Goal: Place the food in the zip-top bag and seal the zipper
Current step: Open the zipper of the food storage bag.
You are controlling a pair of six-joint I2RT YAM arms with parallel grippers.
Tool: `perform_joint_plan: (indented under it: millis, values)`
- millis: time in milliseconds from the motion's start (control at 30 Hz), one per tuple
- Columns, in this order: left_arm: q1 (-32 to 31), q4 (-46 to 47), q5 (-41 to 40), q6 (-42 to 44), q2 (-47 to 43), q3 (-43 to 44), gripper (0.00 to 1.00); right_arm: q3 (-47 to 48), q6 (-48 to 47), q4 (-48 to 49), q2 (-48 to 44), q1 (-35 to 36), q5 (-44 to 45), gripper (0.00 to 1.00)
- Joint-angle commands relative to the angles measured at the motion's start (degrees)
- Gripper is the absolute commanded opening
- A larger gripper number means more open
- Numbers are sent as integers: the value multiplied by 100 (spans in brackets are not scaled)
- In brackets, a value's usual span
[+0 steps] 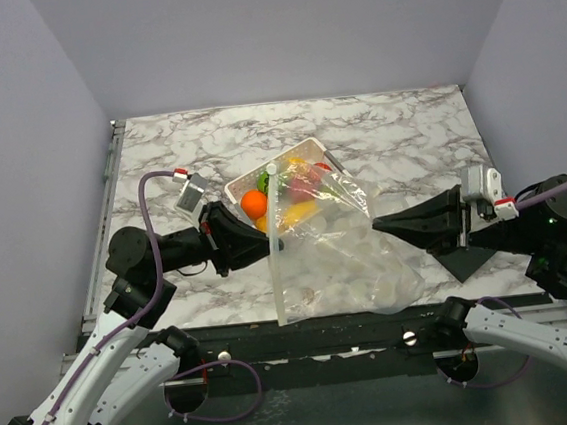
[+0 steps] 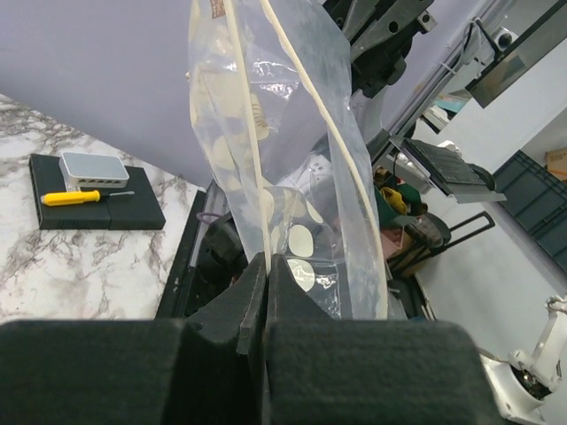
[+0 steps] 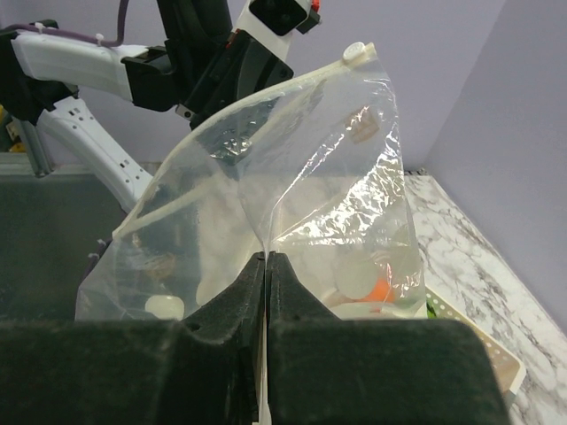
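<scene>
Food (image 1: pixel 255 203) partly hidden behind zip-top bag (image 1: pixel 348 256); white basket (image 1: pixel 238 186) half covered; right arm (image 1: pixel 565 215) cropped.

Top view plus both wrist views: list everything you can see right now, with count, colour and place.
bag: one, clear, front centre of the table, pinched by both grippers.
zipper: one, whitish, along the bag's left edge.
fruits: at least four, orange, yellow, red and green, in the basket, partly behind the bag.
basket: one, white, just behind the bag.
table: one, white marble pattern.
screwdriver: one, yellow, on a black block, background of the left wrist view.
left gripper: one, black, shut on the bag's left edge.
right gripper: one, black, shut on the bag's right side.
</scene>
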Motion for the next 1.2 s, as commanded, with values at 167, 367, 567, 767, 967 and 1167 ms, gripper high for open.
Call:
perform_joint_plan:
  millis: [167, 367, 567, 767, 967, 1167]
  values:
    - [-3, -1072, -614, 699, 151, 405, 0, -48, 212, -216, -69, 36, 733, 45]
    - [-2, -2359, -1217, 1399, 341, 917, 0, 125, 362, -457, 142, 36, 1029, 63]
    - [-3, -3786, -1952, 2044, 641, 1660, 0, 724, 765, -981, 878, 36, 1171, 69]
    - [-2, -4980, -2891, 2452, 984, 2416, 0, 1059, 1465, -1109, 1529, 39, 1416, 71]
    - [-6, -6043, -3927, 2649, 1418, 3081, 0, 1414, 2080, -1077, 2036, 37, 1722, 70]
    - [-2, -6465, -4409, 2470, 1680, 3389, 0, 1994, 2699, -1181, 2685, 45, 1592, 70]
